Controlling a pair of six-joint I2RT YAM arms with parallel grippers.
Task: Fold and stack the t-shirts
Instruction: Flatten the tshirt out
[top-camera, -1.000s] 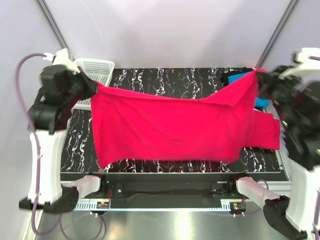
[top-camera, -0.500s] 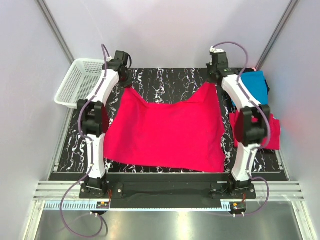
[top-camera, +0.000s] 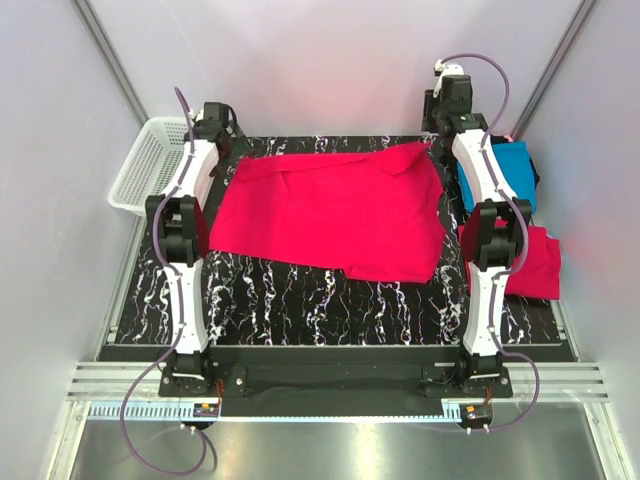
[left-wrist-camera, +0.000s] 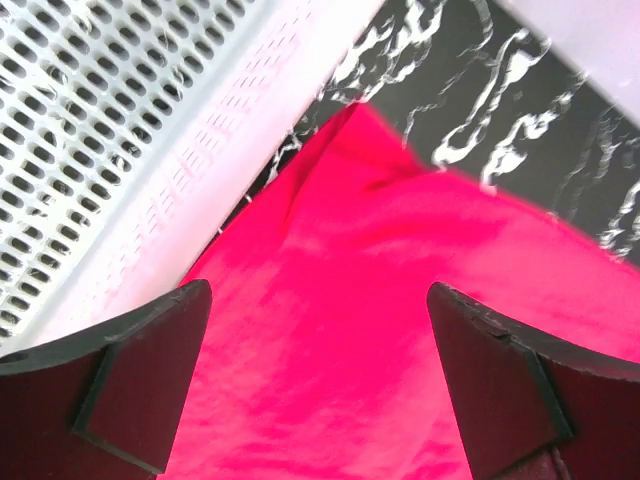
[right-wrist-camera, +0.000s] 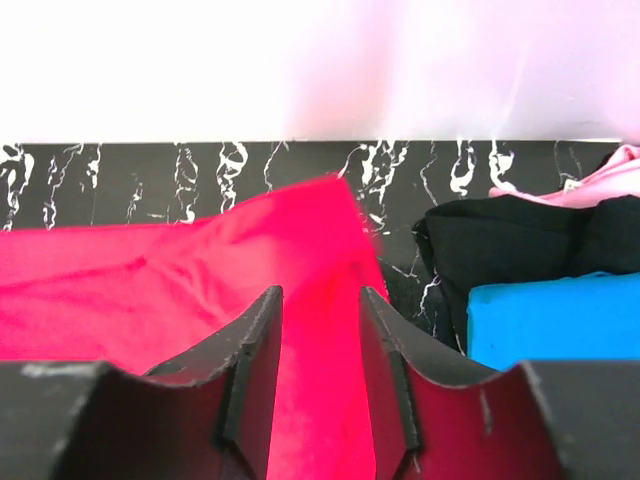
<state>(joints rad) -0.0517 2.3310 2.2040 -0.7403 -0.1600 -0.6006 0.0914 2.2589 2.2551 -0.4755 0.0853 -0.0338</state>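
Top external: white basket (top-camera: 140, 168) just beside spread red t-shirt (top-camera: 330, 210).

From above, the right arm (top-camera: 480, 165) crosses the turquoise t-shirt (top-camera: 518, 172) and the second red t-shirt (top-camera: 540, 270), hiding part of each. The right wrist view's edge cuts off the black t-shirt (right-wrist-camera: 520, 235) and a pink scrap (right-wrist-camera: 625, 160) — unidentifiable. The basket (left-wrist-camera: 180, 190) runs off the left wrist view's top and left edges.

Walls (top-camera: 330, 60): plain, pale lavender-white
Table (top-camera: 300, 300): black, white marbled veins
Front ledge (top-camera: 330, 450): brushed metal, soft glare
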